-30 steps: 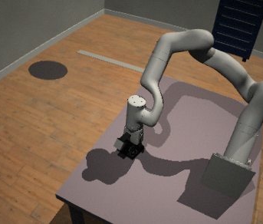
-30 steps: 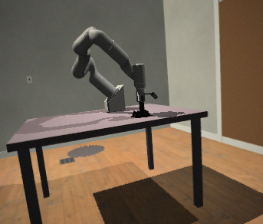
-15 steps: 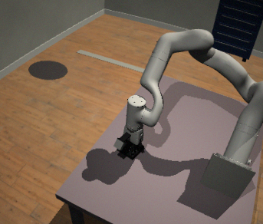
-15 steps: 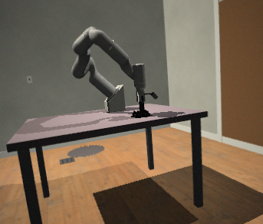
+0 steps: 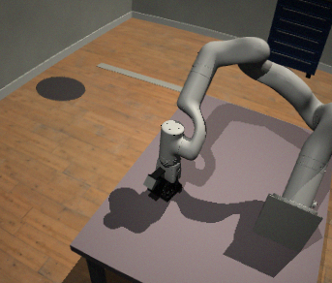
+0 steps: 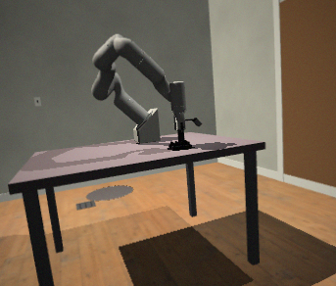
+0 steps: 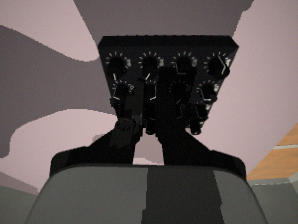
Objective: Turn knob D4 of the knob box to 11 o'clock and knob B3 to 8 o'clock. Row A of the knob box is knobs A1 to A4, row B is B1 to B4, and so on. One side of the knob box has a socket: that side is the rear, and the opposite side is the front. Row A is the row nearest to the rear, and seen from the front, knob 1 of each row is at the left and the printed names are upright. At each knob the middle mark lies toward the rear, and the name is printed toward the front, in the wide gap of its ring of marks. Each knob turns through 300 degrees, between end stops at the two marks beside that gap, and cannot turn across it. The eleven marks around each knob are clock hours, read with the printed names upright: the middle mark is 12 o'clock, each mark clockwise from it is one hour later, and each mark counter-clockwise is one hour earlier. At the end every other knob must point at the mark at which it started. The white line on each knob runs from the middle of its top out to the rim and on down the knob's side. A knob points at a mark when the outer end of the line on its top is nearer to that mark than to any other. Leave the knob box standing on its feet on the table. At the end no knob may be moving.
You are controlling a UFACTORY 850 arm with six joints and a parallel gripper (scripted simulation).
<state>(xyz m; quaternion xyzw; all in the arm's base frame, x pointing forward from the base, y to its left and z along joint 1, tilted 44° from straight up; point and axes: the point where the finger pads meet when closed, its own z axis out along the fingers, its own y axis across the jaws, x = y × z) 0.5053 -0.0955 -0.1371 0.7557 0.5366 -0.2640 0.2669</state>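
Note:
The black knob box [image 7: 170, 42] [image 5: 172, 194] [image 6: 174, 146] sits on the table under the gripper. In the wrist view the names lie right of the knobs, so the front is at the right. Knob D4 [image 7: 217, 66] is at the top right, clear of the fingers; its white line shows on its right part. Knob B3 [image 7: 152, 93], second column and second from the top, stands between the fingers, its white line partly visible. My gripper [image 7: 150, 93] points down and looks shut on knob B3. The fingers and shadow hide nearby knobs; the rear socket cannot be made out.
The other knobs stand close around the fingers, including one [image 7: 150, 63] just beyond B3 and one [image 7: 207, 92] at the right. The arm's base [image 5: 287, 223] [image 6: 147, 129] stands on the table [image 5: 263, 145] [image 6: 75, 168]. Arm shadows darken the box.

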